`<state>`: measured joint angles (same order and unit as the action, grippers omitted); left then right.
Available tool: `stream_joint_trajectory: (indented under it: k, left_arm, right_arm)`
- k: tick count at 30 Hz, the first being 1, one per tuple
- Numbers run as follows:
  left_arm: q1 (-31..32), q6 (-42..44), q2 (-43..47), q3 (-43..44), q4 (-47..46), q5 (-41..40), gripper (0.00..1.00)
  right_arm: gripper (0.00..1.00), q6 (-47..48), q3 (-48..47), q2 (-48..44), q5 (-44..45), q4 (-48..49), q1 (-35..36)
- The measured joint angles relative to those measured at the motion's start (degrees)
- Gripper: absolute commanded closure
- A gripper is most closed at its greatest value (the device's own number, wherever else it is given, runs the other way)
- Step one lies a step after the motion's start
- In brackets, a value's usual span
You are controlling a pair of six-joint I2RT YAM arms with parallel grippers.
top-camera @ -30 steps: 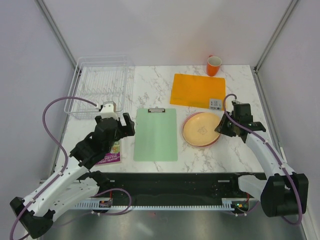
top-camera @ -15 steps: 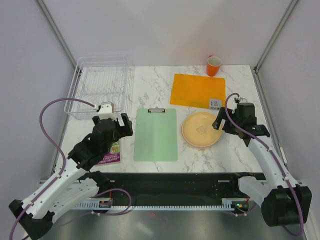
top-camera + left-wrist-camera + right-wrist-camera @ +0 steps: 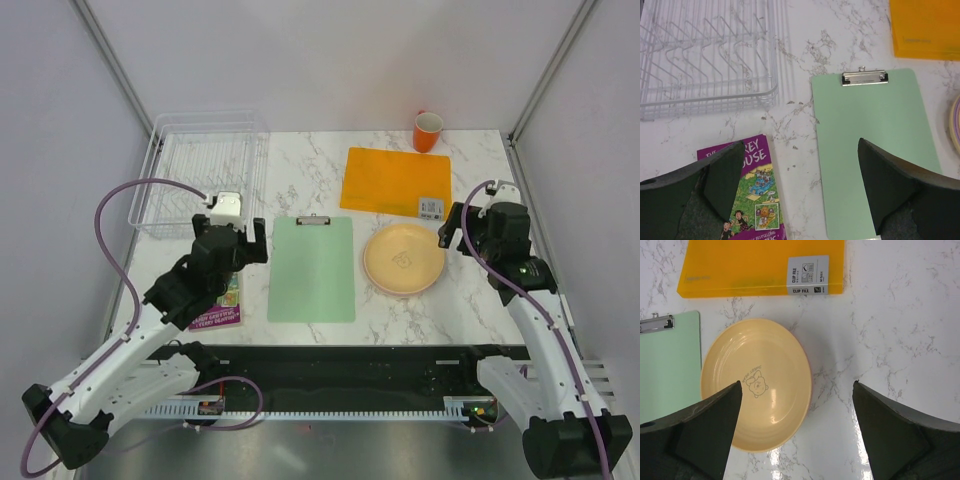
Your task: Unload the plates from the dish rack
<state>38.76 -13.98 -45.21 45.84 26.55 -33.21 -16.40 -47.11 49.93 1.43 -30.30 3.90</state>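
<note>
The dish rack (image 3: 205,170) of thin white wire stands at the far left with nothing in it; the left wrist view shows its bare ribs (image 3: 710,55). A yellow-orange plate (image 3: 404,258) lies flat on the marble at the right, a thin pink rim showing under it. In the right wrist view this plate (image 3: 756,385) has a bear print. My right gripper (image 3: 470,226) hovers open just right of the plate, touching nothing (image 3: 797,390). My left gripper (image 3: 231,247) is open and empty above the table, between book and clipboard (image 3: 800,165).
A green clipboard (image 3: 312,268) lies in the middle, left of the plate. An orange clip file (image 3: 396,181) lies behind the plate, and an orange mug (image 3: 428,131) stands at the back. A purple book (image 3: 220,305) lies under my left arm.
My right gripper opened, let go of the yellow-orange plate, and drew back up and to the right. The plate now lies flat. My left gripper shifted slightly toward the rack.
</note>
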Motion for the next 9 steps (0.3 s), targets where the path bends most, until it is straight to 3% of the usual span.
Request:
stream_joint_trajectory:
  k: [9]
  left_arm:
    - [0.0,2.6,-0.5,3.0,-2.8,5.0,0.0]
  right_arm:
    - [0.02,4.5,-1.9,-4.3,0.5,2.9,0.0]
